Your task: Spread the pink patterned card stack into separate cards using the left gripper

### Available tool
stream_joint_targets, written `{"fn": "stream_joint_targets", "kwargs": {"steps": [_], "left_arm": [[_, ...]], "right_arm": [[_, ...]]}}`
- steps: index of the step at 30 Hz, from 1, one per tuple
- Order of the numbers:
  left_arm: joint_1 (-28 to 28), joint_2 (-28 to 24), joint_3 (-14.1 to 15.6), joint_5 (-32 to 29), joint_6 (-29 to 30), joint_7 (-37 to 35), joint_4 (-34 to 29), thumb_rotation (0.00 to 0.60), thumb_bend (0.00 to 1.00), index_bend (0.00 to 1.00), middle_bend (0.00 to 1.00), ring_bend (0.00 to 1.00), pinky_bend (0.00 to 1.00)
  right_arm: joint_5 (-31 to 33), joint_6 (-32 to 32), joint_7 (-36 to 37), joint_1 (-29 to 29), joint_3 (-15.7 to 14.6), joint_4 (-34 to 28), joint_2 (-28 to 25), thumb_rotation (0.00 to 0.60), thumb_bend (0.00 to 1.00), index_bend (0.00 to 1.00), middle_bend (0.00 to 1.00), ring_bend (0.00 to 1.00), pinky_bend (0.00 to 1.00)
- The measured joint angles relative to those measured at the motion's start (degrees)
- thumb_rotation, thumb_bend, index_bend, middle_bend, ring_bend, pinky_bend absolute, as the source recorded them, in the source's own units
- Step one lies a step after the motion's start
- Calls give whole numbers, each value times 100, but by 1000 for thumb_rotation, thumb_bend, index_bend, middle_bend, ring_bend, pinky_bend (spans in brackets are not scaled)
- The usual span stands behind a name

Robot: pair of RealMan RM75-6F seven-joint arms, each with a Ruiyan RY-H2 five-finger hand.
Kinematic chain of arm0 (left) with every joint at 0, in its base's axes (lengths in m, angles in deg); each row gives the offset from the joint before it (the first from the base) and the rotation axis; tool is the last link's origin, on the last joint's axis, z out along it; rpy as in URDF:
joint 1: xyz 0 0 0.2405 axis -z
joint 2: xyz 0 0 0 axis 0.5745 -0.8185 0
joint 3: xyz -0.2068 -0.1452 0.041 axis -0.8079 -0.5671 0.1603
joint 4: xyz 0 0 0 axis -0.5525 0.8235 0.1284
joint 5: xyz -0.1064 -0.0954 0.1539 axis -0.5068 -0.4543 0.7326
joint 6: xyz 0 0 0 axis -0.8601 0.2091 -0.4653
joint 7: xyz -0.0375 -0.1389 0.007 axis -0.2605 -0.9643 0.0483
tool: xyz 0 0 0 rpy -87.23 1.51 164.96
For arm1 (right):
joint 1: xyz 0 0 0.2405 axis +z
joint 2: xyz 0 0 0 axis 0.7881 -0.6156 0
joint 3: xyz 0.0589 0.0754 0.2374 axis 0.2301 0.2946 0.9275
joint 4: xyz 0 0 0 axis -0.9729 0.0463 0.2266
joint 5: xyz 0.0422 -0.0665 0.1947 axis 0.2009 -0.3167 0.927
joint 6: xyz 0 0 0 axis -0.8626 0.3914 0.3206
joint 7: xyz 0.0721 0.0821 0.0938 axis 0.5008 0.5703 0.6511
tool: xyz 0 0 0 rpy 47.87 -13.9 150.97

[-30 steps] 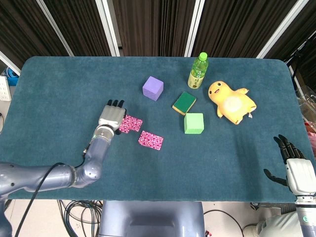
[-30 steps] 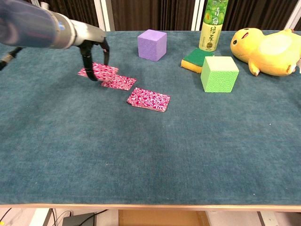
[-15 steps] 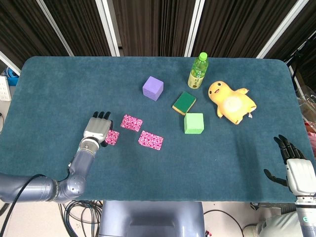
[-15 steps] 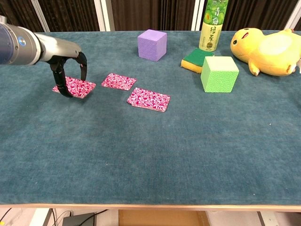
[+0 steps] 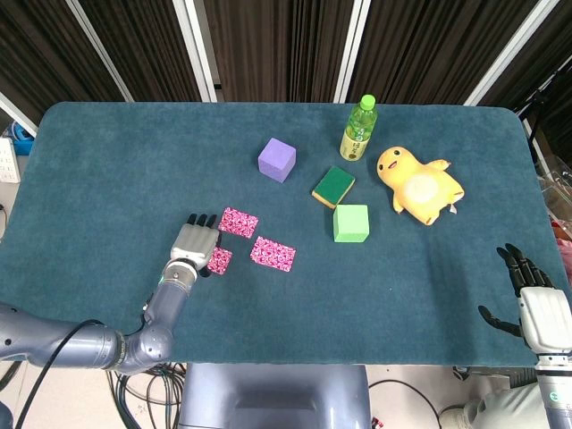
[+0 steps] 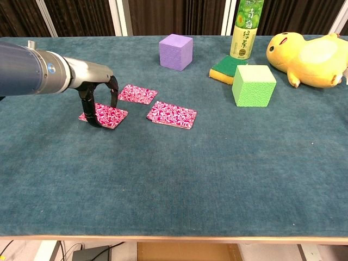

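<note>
- Head view: my left hand (image 5: 195, 248) is on the near-left part of the teal felt table (image 5: 107, 161), fingers curved down onto a pink patterned card (image 5: 219, 260). Two more pink cards lie flat to its right, one farther (image 5: 239, 222), one nearer (image 5: 273, 254), both apart. My right hand (image 5: 529, 299) idles near-right, fingers spread, holding nothing.
- Chest view: fingertips (image 6: 92, 120) press the leftmost card's edges. All three cards look separated, so I judge the spreading nearly done; what remains is lifting off.
</note>
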Motion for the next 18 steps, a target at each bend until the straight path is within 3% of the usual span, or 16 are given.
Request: {"fn": "stream_joint_targets", "kwargs": {"steps": [4,8,15,18], "left_arm": [[47,39,14,-95,29,148,29,600,144,315,88,0,0],[82,1,22,-142,33,265,-7,600,106,261,85,0,0],[62,-185,-79,-85,-100,165,-186,600,127,253,86,0,0],[-29,-362,-137,323,-66,-46,-247,600,146,253,87,0,0]], "right_arm": [[3,-5,6,3,3,2,1,600,201,70,61,134,243],[3,-10,-5,7,3,2,4,600,201,70,61,134,243],[6,-8,-20,6,2,0,10,600,202,70,61,134,243],[18,-16,-18,9,8,7,11,600,202,70,61,134,243]]}}
